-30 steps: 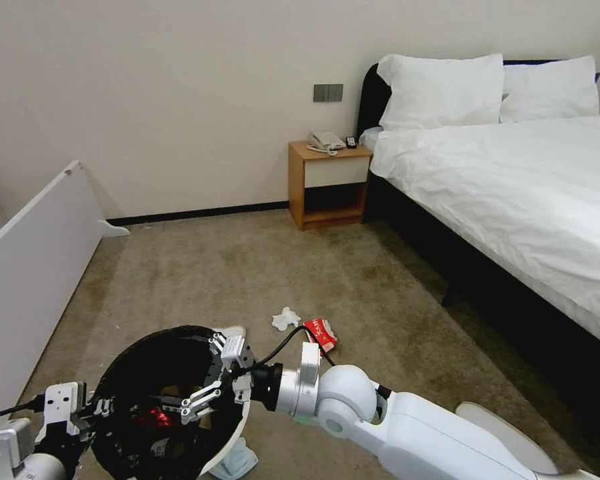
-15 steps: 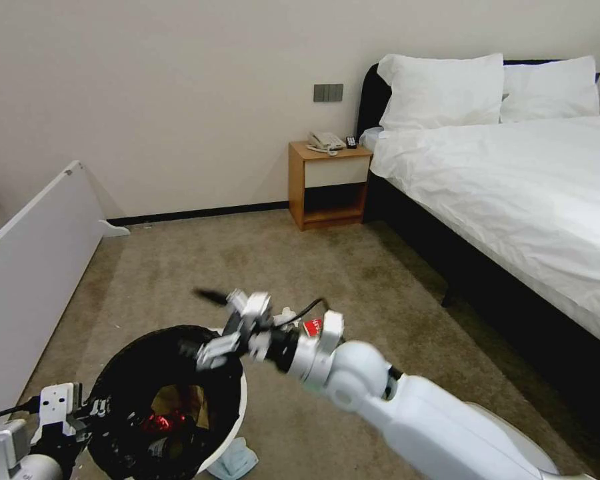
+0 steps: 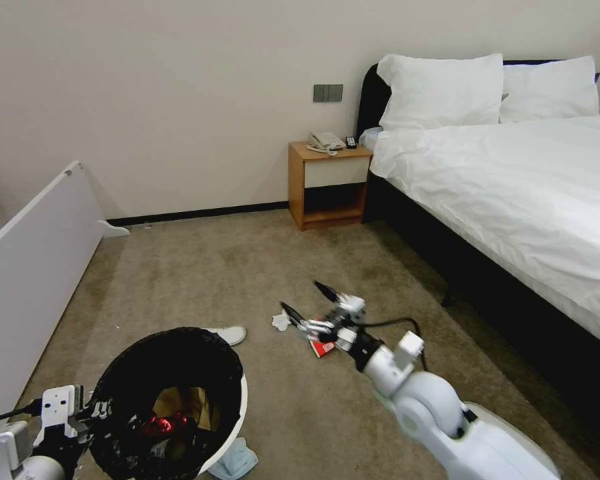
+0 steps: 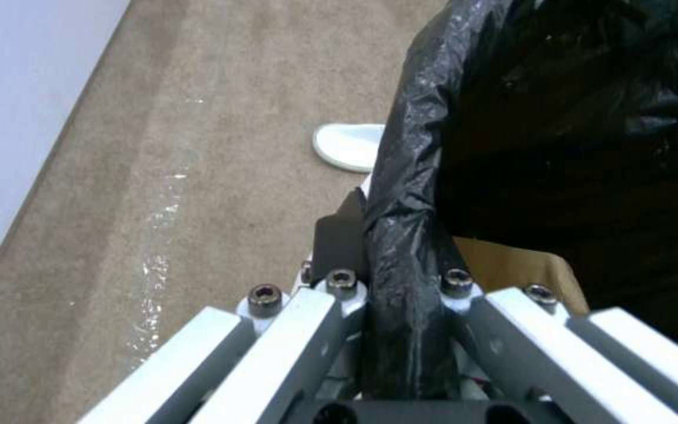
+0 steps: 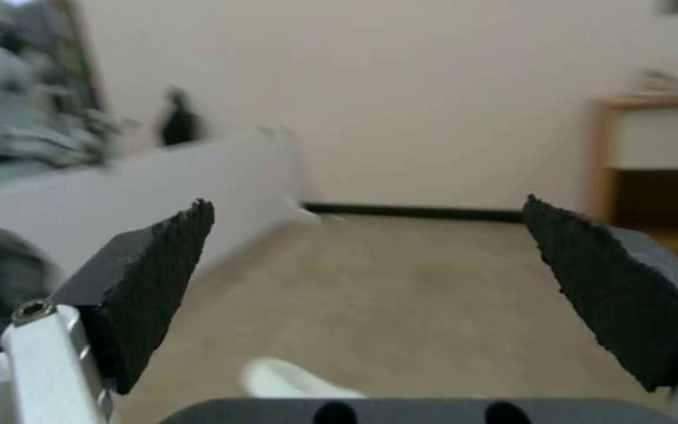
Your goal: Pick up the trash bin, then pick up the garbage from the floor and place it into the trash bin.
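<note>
Your left gripper (image 4: pixel 390 282) is clamped on the black-bagged rim of the trash bin (image 3: pixel 230 433), low on your left. Your right gripper (image 3: pixel 310 301) hangs spread and empty above the red-white packet (image 3: pixel 323 349) and tissue (image 3: pixel 281 322) on the carpet (image 3: pixel 260 273).

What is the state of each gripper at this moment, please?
Left gripper: shut on the rim of the trash bin.
Right gripper: open, holding nothing, above the carpet near the red-white packet.
</note>
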Motion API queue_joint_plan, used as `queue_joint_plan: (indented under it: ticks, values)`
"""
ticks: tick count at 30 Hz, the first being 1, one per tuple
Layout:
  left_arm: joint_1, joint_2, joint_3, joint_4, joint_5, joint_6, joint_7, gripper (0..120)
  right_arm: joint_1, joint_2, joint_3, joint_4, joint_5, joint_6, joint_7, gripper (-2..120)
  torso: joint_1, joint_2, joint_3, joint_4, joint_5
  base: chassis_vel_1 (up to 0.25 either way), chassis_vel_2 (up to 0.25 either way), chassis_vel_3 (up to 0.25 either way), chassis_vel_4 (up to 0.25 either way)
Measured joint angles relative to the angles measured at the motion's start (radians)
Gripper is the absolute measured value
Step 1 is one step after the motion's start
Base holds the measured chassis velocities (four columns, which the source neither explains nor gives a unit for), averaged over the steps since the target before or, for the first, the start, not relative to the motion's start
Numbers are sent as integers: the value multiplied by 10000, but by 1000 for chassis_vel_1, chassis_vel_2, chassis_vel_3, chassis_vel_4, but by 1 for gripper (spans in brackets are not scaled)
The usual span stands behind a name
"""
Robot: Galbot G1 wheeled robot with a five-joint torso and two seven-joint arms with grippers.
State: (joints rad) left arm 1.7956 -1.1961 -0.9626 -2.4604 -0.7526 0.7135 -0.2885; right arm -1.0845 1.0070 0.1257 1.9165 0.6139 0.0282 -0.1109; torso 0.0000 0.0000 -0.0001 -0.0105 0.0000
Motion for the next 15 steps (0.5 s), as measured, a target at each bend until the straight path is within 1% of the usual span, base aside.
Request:
queue_joint_plan:
  ticks: [1, 2, 3, 4, 5, 6, 7, 8, 9, 11, 12, 14, 15]
  values:
    - [0, 0, 0, 0, 0, 0, 0, 3, 0, 0, 0, 0, 0, 0, 0, 100, 0, 0, 0, 0, 0, 0, 0, 0, 0]
    - [20, -3, 8, 0, -5, -12, 13, 3, -648, 140, 674, 69, -425, -73, 81, 100, 0, 0, 1, -1, 1, 0, 0, 0, 0]
    - [20, -3, 8, 0, -5, -12, 13, 3, -648, 140, 674, 69, -425, -73, 81, 100, 0, 0, 1, -1, 1, 0, 0, 0, 0]
    - [37, -23, 13, 0, -12, -29, 34, 3, -1424, 366, 1443, 196, -870, -123, 149, 100, 0, 0, 0, -7, 1, 0, 0, 0, 0]
    - [43, -37, 13, 6, -26, -38, 55, 3, -1943, 582, 1951, 308, -1183, -141, 155, 100, 0, 0, 0, -2, 1, 0, 0, 0, 0]
    - [43, -37, 13, 6, -26, -38, 55, 3, -1943, 582, 1951, 308, -1183, -141, 155, 100, 0, 0, 0, -2, 1, 0, 0, 0, 0]
    - [47, -61, 1, 29, -63, -50, 74, 3, -2657, 925, 2571, 476, -1600, -123, 108, 100, 0, 0, 0, -11, 1, 0, 0, 0, 0]
    - [55, -73, -23, 51, -97, -71, 86, 3, -3099, 1205, 2960, 612, -1910, -110, 47, 100, 0, 0, 0, -8, 1, 0, 0, 0, 0]
    - [55, -73, -23, 51, -97, -71, 86, 3, -3099, 1205, 2960, 612, -1910, -110, 47, 100, 0, 0, 0, -8, 1, 0, 0, 0, 0]
    - [101, -81, -71, 122, -106, -134, 123, 3, -3965, 1897, 3674, 918, -2772, 122, -315, 100, 0, 0, -1, -4, 0, 0, 0, 0, 0]
    - [101, -81, -71, 122, -106, -134, 123, 3, -3965, 1897, 3674, 918, -2772, 122, -315, 100, 0, 0, -1, -4, 0, 0, 0, 0, 0]
    - [178, -87, -75, 201, -43, -204, 184, 3, -4565, 2435, 4037, 1071, -3397, 395, -526, 100, 0, 1, -1, -4, 0, 0, 0, 0, 0]
    - [178, -87, -75, 201, -43, -204, 184, 3, -4565, 2435, 4037, 1071, -3397, 395, -526, 100, 0, 1, -1, -4, 0, 0, 0, 0, 0]
